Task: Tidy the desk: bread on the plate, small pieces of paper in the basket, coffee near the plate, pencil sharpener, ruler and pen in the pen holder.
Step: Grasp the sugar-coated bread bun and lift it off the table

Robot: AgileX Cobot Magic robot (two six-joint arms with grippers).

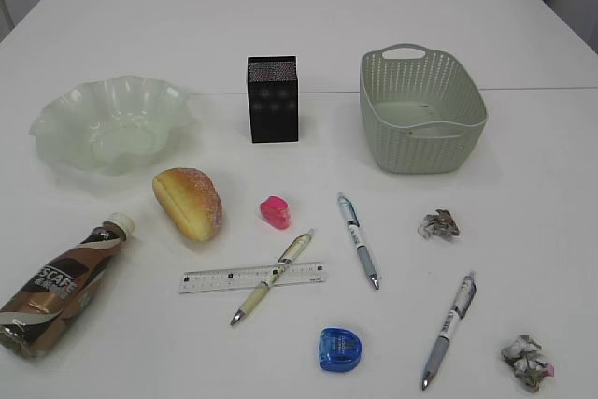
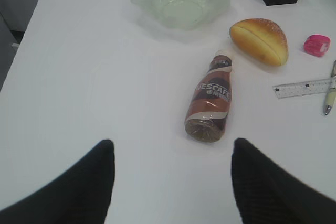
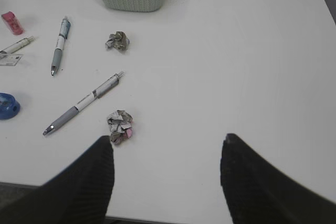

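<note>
On white table [image 1: 280, 16], scattered desk items, both end effectors released, empty.

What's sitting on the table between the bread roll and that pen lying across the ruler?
A small pink pencil sharpener lies between the bread roll and the pen crossing the ruler, touching neither. The exterior view shows it best.

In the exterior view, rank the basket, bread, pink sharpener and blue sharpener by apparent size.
1. basket
2. bread
3. blue sharpener
4. pink sharpener

The blue one sits nearer the camera, so the order of the two sharpeners is unsure.
</note>
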